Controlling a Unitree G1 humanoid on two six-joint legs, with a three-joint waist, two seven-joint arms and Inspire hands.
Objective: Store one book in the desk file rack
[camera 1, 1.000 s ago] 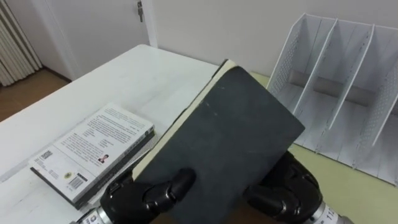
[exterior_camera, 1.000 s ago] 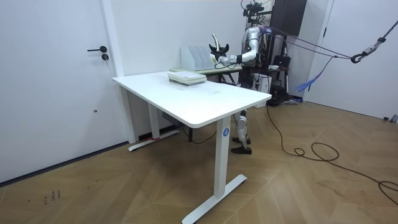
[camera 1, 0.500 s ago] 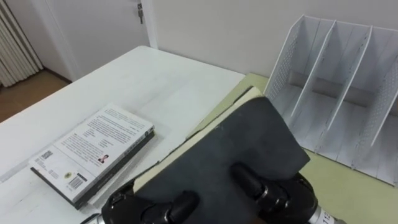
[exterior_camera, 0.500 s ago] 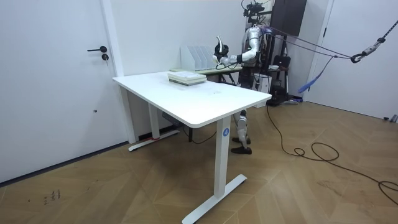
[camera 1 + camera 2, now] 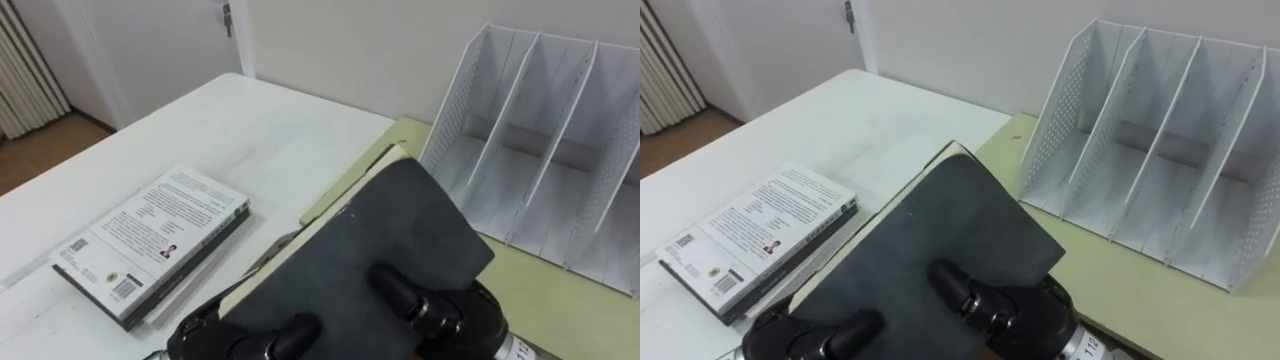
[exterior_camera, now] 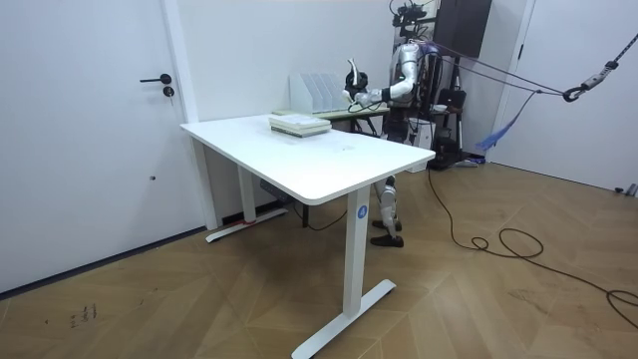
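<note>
Left hand [image 5: 240, 340] and right hand [image 5: 452, 322] are gripping the black book [image 5: 370, 235] (fingers [image 5: 393, 288] curling over its cover). The file rack [image 5: 540, 140] is standing beyond them — apart.

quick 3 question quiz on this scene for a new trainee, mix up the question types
1. True or false: the black book stands in a slot of the file rack.
2. The left hand and the right hand: which grips the black book? A) left alone B) right alone C) both
3. Fill in: the stack of books lies flat on the white ____.

Key:
1. False. It is held in front of the file rack, whose slots look empty.
2. C
3. table
</note>
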